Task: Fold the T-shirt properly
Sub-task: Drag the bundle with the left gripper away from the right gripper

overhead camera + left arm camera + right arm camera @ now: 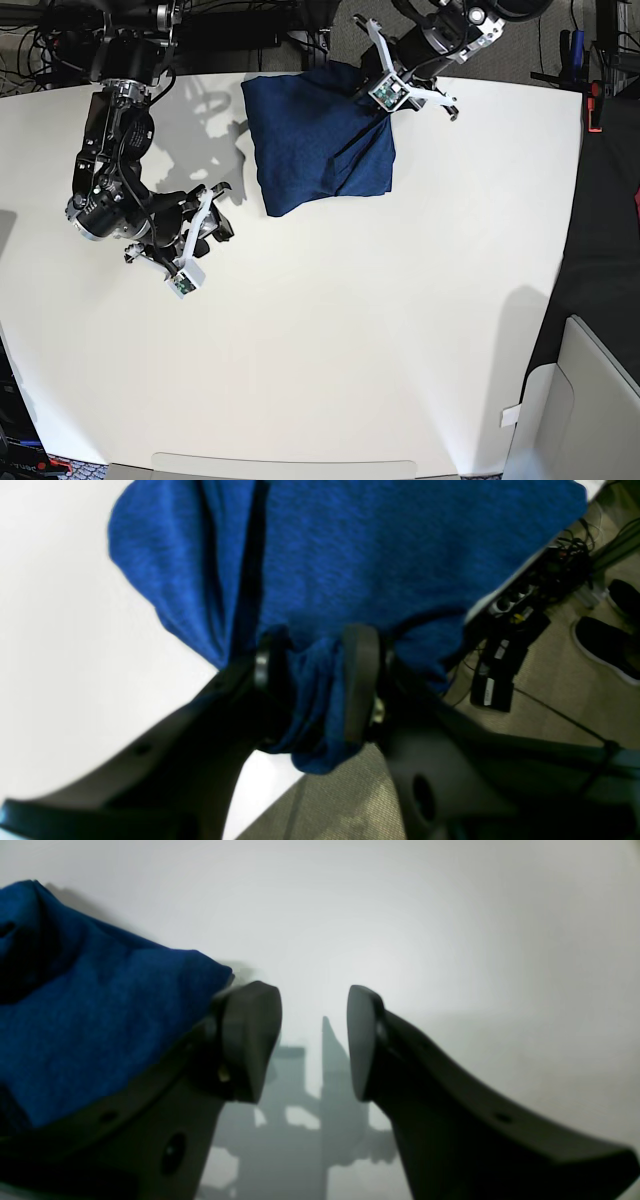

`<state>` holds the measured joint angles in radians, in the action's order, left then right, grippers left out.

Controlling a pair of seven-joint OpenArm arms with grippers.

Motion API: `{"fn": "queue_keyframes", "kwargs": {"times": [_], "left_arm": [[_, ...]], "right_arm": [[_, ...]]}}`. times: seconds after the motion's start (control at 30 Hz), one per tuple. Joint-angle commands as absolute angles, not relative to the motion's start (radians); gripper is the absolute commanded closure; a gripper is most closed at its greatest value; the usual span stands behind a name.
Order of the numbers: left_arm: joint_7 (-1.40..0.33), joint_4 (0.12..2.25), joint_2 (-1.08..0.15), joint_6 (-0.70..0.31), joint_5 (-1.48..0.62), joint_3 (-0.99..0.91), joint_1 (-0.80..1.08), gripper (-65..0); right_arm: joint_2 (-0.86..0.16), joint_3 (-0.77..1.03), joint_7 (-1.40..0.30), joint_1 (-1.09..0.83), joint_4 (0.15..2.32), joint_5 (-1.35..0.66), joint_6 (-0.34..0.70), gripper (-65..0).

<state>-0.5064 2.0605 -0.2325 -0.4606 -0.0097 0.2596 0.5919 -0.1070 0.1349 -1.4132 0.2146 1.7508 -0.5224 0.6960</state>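
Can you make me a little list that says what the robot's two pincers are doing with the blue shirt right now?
Shirt: dark navy-blue knit T-shirt, partly folded, lying at the far side of the white table
Left pincer: shut on a bunched corner of the shirt, near the table's far edge
Right pincer: open, holding nothing, above bare table
Right pincer and shirt: apart in the base view, the shirt lies off to one side of it
Fold: not finished

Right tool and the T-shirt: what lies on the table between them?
Nothing. In the base view only bare white table separates the right tool from the T-shirt, with the tool's shadow across it.
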Motion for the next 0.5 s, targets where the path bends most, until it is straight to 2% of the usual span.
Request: {"fn": "queue_keyframes", "kwargs": {"times": [0.0,0.17,0.47], "left_arm": [[-0.476,2.081,-0.236,-0.458,-0.016,0.248,0.59,-18.2],[-0.383,2.086,-0.239,-0.458,-0.016,0.222,0.547,-18.2],[-0.406,2.084,-0.242,-0.458,-0.015,0.232,0.536,-22.3]], "right_arm": [[-0.11,0.136,-1.396,0.237,1.767,-0.535,0.698,-26.5],[-0.11,0.136,-1.396,0.237,1.767,-0.535,0.698,-26.5],[-0.111,0.137,-1.396,0.239,1.767,-0.535,0.698,-26.5]]}}
